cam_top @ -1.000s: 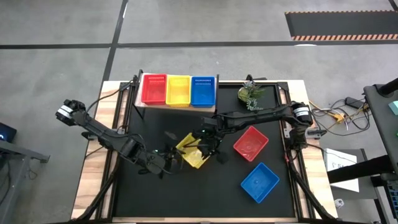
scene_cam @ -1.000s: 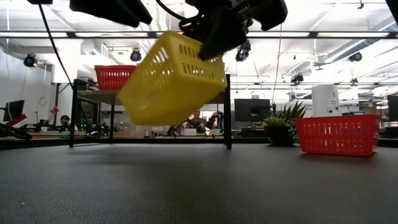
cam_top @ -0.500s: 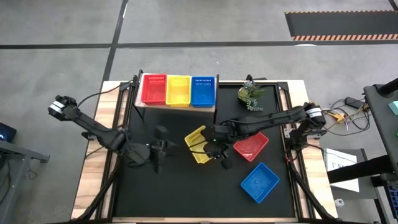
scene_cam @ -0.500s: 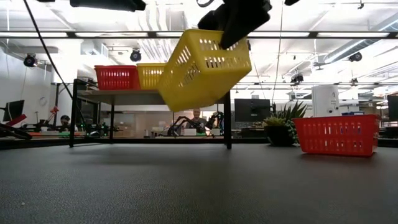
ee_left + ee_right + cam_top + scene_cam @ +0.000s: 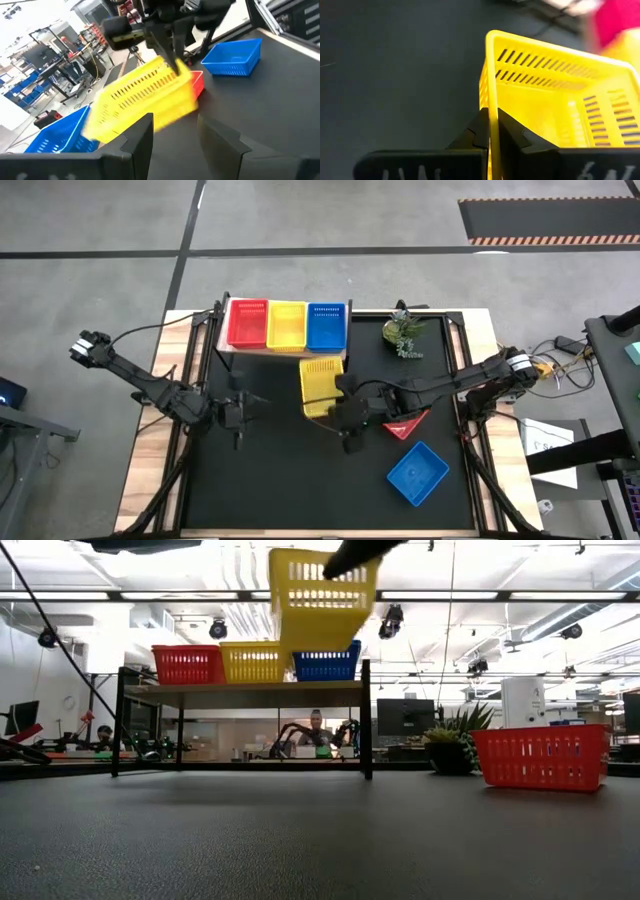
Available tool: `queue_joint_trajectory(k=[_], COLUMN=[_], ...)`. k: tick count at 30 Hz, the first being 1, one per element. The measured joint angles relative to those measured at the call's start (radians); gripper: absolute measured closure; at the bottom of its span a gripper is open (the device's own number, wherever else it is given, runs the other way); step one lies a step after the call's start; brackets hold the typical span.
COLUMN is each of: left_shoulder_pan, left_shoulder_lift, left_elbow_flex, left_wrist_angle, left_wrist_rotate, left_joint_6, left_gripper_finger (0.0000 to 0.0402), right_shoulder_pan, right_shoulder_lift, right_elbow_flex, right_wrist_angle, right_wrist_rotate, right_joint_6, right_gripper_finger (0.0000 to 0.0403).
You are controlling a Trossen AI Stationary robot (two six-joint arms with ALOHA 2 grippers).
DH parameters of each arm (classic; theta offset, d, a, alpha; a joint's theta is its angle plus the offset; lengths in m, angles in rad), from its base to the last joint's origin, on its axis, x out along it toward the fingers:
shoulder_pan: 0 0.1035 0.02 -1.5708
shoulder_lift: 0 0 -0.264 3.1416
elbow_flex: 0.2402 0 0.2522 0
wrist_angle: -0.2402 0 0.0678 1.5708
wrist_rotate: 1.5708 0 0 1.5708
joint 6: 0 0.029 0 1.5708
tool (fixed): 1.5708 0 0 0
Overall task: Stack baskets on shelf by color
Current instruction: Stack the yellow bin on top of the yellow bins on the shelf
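Yellow basket (image 5: 321,385) is up in the air, pinched by its rim wall between the closed fingers of your right gripper (image 5: 492,131); the wrist view shows the two fingers clamped on either side of the thin yellow edge. From above, the basket hangs just in front of the shelf (image 5: 285,349), near the shelf's blue end. From table height the gripper is cut off by the upper edge, and the basket covers part of the blue basket on the shelf (image 5: 328,662).

Your left gripper (image 5: 240,410) sits off to the left of the held basket, apart from it, fingers spread with nothing between them. Its wrist view shows the yellow basket blurred.

On the shelf you have three baskets in a row: red (image 5: 248,323), yellow (image 5: 287,325), blue. You can't tell from these views whether any of them is more than one basket deep.

On the table, a second red basket (image 5: 408,423) is mostly hidden under the right arm from above; only a corner shows. From table height it stands plainly at right (image 5: 541,758). A blue basket (image 5: 417,473) lies nearer the front right. A potted plant (image 5: 403,334) stands right of the shelf.

A person shows far behind the shelf, too small to make out.
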Motion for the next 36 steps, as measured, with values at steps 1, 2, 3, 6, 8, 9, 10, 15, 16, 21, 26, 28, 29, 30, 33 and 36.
queue_joint_trajectory(k=[1,2,3,6,8,9,10,15,16,21,26,28,29,30,33,36], left_shoulder_pan=[0.0,0.0,0.0,0.0,0.0,-0.001,-0.001,-0.001,-0.001,-0.001,-0.001,-0.001,-0.001,-0.001,-0.001,-0.001], left_shoulder_lift=[-0.012,-0.023,-0.032,-0.054,-0.07,-0.081,-0.091,-0.145,-0.154,-0.202,-0.238,-0.249,-0.254,-0.258,-0.262,-0.265], left_elbow_flex=[-0.005,-0.007,-0.007,-0.008,-0.008,-0.008,-0.008,-0.008,-0.008,-0.008,-0.011,-0.011,-0.012,-0.012,-0.012,-0.012], left_wrist_angle=[0.0,0.001,-0.001,-0.001,-0.003,-0.003,-0.003,-0.021,-0.032,-0.061,-0.068,-0.078,-0.083,-0.083,-0.081,-0.082], left_wrist_rotate=[0.0,0.0,0.0,0.0,0.0,-0.001,-0.008,-0.117,-0.149,-0.258,-0.265,-0.265,-0.265,-0.265,-0.266,-0.266], left_joint_6=[-0.004,-0.005,-0.005,-0.009,-0.031,-0.033,-0.033,-0.072,-0.085,-0.111,-0.11,-0.103,-0.095,-0.087,-0.075,-0.053], left_gripper_finger=[0.0263,0.0263,0.0263,0.0263,0.0263,0.0263,0.0263,0.0263,0.0263,0.0263,0.0263,0.0263,0.0263,0.0263,0.0263,0.0263], right_shoulder_pan=[0.001,0.0,-0.004,-0.022,-0.038,-0.048,-0.059,-0.128,-0.145,-0.244,-0.337,-0.369,-0.383,-0.398,-0.435,-0.463], right_shoulder_lift=[0.0,0.0,0.0,0.0,0.0,0.001,0.007,0.046,0.061,0.162,0.282,0.323,0.342,0.36,0.418,0.47], right_elbow_flex=[0.004,0.011,0.023,0.057,0.081,0.096,0.115,0.236,0.265,0.448,0.636,0.695,0.72,0.742,0.806,0.861], right_wrist_angle=[0.018,0.037,0.055,0.095,0.113,0.118,0.119,0.065,0.045,-0.038,-0.138,-0.155,-0.165,-0.175,-0.206,-0.223], right_wrist_rotate=[0.047,0.082,0.106,0.14,0.143,0.142,0.141,0.097,0.075,-0.058,-0.11,-0.135,-0.155,-0.174,-0.219,-0.25], right_joint_6=[-0.011,-0.017,-0.023,-0.037,-0.04,-0.04,-0.037,-0.04,-0.044,-0.098,-0.155,-0.165,-0.166,-0.166,-0.166,-0.166], right_gripper_finger=[0.0394,0.0394,0.0394,0.0394,0.0394,0.0394,0.0394,0.0394,0.0394,0.0394,0.0394,0.0394,0.0394,0.0394,0.0394,0.0394])
